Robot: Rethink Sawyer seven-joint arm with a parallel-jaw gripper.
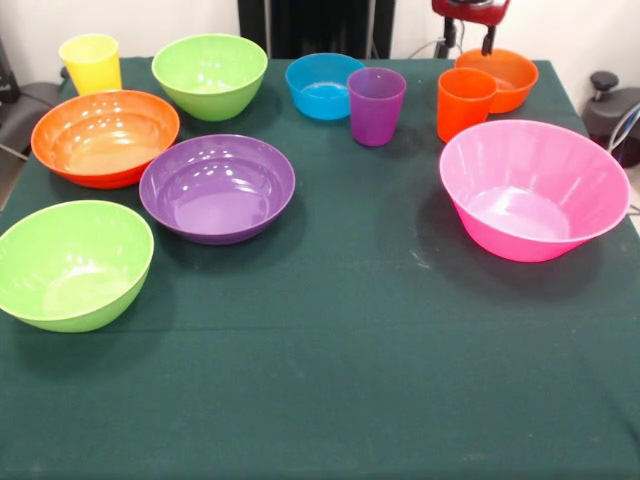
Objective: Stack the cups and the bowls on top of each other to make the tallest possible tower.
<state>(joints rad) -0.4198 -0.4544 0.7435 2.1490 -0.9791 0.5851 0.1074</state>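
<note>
All the cups and bowls stand apart and upright on the green cloth (350,350). Along the far side are a yellow cup (90,62), a lime green bowl (210,75), a small blue bowl (323,87), a purple cup (376,105), an orange cup (465,103) and a small orange bowl (505,75). A large orange bowl (105,137), a purple bowl (217,188) and a second lime green bowl (73,263) sit at the left. The big pink bowl (533,188) is at the right. My gripper (469,44) hangs open at the top edge, just above the small orange bowl, holding nothing.
The cloth runs to the table's edges on the left and right. A dark rounded object (605,100) stands off the table past the right edge, and a grey seat (25,105) shows past the left edge.
</note>
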